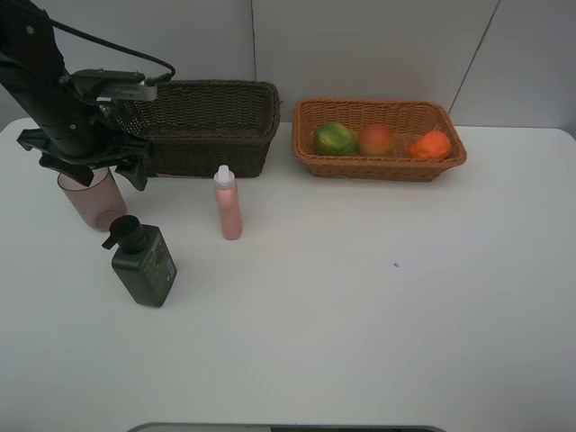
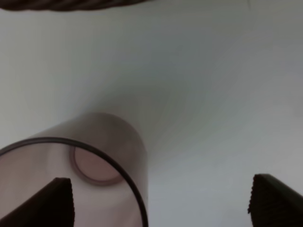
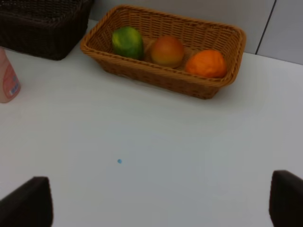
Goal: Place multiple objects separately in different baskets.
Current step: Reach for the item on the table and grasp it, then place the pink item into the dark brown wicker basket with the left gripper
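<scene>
Fruit [image 1: 377, 139] in light basket [image 1: 378, 168]. Step in hand: pickup of pinkish cup [image 1: 93, 202], upright on bench [image 1: 360, 297] near dark basket [image 1: 211, 126]. Left fingers [image 2: 52, 203] spread above cup, off-centre. Next: centre, descend, close. Right fingers [image 3: 28, 203] spread, idle.

Deep basket [image 1: 211, 153]: was dark brown, woven wicker.
Shallow basket [image 1: 378, 168]: was light orange-brown, woven wicker.
Round fruit [image 1: 334, 138]: was green.
Peach [image 1: 376, 139]: was red and yellow.
Orange [image 1: 431, 145]: was bright orange.
Slim bottle [image 1: 229, 211]: was pink, cap white.
Pump bottle [image 1: 146, 265]: was dark green.
Cup [image 1: 94, 204]: was translucent pinkish, rim dark.
Table [image 1: 360, 306]: was white.
</scene>
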You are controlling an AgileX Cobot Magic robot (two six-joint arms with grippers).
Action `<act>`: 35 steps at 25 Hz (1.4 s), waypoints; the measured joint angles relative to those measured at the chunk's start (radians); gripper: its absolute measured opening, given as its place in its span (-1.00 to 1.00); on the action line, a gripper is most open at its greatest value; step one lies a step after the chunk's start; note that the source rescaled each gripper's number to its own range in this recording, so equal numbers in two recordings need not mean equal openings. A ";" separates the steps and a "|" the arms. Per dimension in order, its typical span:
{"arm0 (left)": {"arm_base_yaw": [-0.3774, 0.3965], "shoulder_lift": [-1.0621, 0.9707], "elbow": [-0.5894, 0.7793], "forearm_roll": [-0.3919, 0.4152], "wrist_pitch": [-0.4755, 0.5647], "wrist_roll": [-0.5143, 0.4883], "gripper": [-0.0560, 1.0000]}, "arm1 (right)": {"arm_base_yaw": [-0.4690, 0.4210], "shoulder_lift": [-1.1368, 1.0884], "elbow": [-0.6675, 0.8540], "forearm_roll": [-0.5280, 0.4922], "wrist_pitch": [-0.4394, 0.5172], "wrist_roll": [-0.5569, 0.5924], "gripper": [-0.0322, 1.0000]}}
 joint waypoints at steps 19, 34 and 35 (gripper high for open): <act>0.000 0.088 0.001 0.003 -0.067 -0.006 0.88 | 0.000 0.000 0.000 0.000 0.000 0.000 0.93; 0.000 0.088 0.001 0.008 -0.078 0.005 -0.89 | 0.000 0.000 0.000 0.000 0.000 0.000 0.93; 0.000 0.088 0.001 0.008 -0.078 0.005 -0.89 | 0.000 0.000 0.000 0.000 0.000 0.000 0.93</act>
